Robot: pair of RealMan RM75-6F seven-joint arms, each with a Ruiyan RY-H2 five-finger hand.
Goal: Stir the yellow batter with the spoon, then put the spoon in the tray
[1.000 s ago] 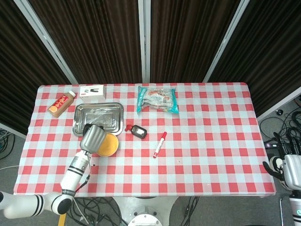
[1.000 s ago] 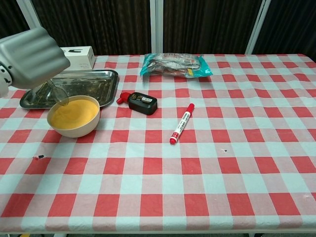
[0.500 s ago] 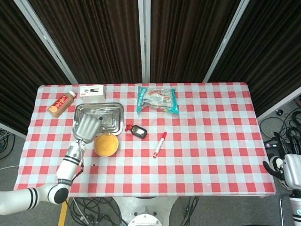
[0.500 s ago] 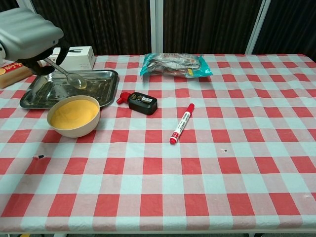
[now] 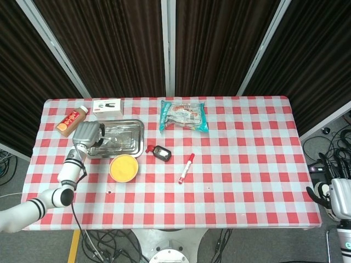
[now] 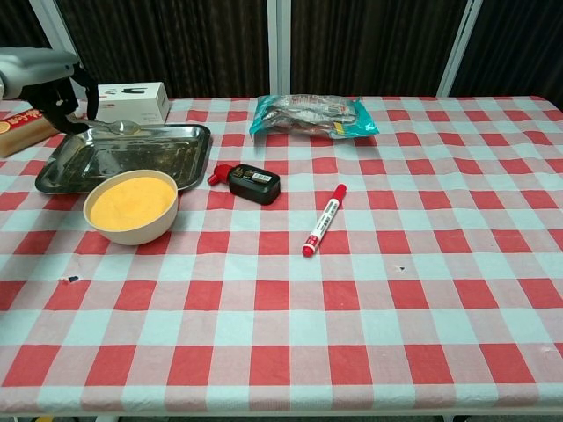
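Checked table [image 5: 247,164] — marker [image 5: 186,168], snack bag [image 5: 184,116]

One table [image 5: 247,181] with a red-and-white checked cloth carries almost everything. On it are one metal tray [image 5: 134,147] and one bowl of yellow batter [image 5: 123,167], with one spoon held in the left hand. There is one red marker [image 5: 186,167], one small black device with a red tip [image 5: 159,152], and one sealed snack packet [image 5: 184,115]. At the far left are one white box [image 5: 107,106] and one orange bottle [image 5: 72,121]. Two robot hands show: the left hand [image 5: 88,133] and the right hand [image 5: 337,198].
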